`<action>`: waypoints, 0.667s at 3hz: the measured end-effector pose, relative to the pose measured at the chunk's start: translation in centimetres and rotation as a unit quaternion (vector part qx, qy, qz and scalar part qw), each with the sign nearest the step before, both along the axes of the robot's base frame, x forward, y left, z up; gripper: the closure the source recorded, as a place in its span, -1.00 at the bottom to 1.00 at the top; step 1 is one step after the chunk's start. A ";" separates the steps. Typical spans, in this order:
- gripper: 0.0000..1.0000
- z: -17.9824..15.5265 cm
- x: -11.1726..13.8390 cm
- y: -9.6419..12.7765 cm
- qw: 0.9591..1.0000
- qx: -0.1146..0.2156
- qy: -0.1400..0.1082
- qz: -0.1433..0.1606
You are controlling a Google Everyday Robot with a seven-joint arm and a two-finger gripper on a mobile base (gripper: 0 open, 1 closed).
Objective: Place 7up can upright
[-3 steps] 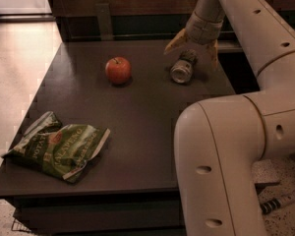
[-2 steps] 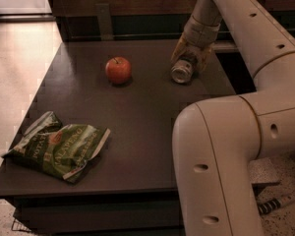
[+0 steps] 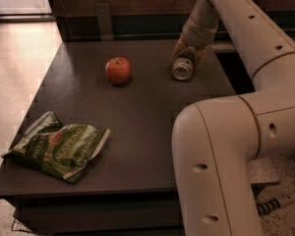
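One camera does all the watching here. It sits high, close behind the arm [image 3: 221, 156], whose pale elbow fills the near right foreground, and it looks down and forward across the dark table [image 3: 137, 117]. The gripper [image 3: 189, 57] is far from the lens at the table's back right, down at the 7up can [image 3: 183, 70]. The apple [image 3: 118, 70] lies left of the gripper, and the chip bag [image 3: 59, 151] further left and much nearer the camera.
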State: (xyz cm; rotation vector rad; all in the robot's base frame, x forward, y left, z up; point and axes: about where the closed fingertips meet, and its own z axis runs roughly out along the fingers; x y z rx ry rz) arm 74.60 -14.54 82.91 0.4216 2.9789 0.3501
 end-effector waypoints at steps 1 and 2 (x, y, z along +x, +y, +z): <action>1.00 -0.2 0.4 0.1 1.000 0.001 -0.004 -0.001; 1.00 -0.2 0.5 0.0 1.000 0.003 -0.010 -0.001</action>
